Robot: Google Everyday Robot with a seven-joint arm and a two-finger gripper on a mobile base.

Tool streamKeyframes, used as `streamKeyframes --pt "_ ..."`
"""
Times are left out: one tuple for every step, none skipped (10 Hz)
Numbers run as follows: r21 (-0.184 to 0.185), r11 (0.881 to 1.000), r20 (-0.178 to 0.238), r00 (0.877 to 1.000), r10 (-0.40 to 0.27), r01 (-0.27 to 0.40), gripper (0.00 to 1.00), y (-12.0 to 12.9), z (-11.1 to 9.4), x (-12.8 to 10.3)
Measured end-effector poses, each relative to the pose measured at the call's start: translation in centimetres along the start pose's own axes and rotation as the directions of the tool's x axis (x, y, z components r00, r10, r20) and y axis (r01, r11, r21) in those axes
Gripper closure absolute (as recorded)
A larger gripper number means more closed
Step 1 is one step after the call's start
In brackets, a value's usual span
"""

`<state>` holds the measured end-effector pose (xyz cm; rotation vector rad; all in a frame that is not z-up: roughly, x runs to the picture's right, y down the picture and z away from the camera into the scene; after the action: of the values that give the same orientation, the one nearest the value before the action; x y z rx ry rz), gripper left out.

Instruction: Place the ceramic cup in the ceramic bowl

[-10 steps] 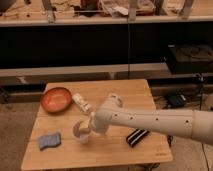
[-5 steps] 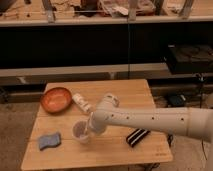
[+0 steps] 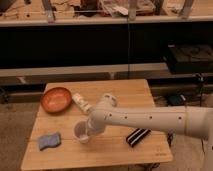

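Observation:
The ceramic cup is a small pale cup standing upright on the wooden table, near its front left. The ceramic bowl is orange-brown and sits at the table's back left corner, empty. My gripper is at the end of the white arm, which reaches in from the right. It is right against the cup's right side, low over the table. The arm's end hides the contact with the cup.
A white cylindrical bottle lies on its side between the bowl and the cup. A blue sponge lies at the front left. A black striped object lies at the front right. Dark shelving stands behind the table.
The arm has stayed at about the same place, and my gripper has closed. The cup stays at about the same spot on the table.

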<state>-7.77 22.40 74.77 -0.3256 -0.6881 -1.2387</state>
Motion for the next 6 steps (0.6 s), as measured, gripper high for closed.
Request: streamKeyframes --pt "0.006 1.000 0.007 1.000 -0.005 0.005 0.91 0.0 0.0 0.0" --pt "0.010 1.000 0.007 1.000 -0.006 0.006 0.84 0.1 0.0 0.0" --pt "0.011 1.000 -0.003 1.000 -0.004 0.004 0.82 -0.1 -0.5 0.6" --pt "0.010 1.000 -0.010 1.000 -0.004 0.004 0.85 -0.4 -1.2 1.2" --pt "0.011 1.000 -0.015 1.000 -0.005 0.006 0.93 -0.6 -1.7 1.5" --pt "0.012 1.000 -0.017 1.000 -0.007 0.008 0.98 -0.7 -1.8 1.7"
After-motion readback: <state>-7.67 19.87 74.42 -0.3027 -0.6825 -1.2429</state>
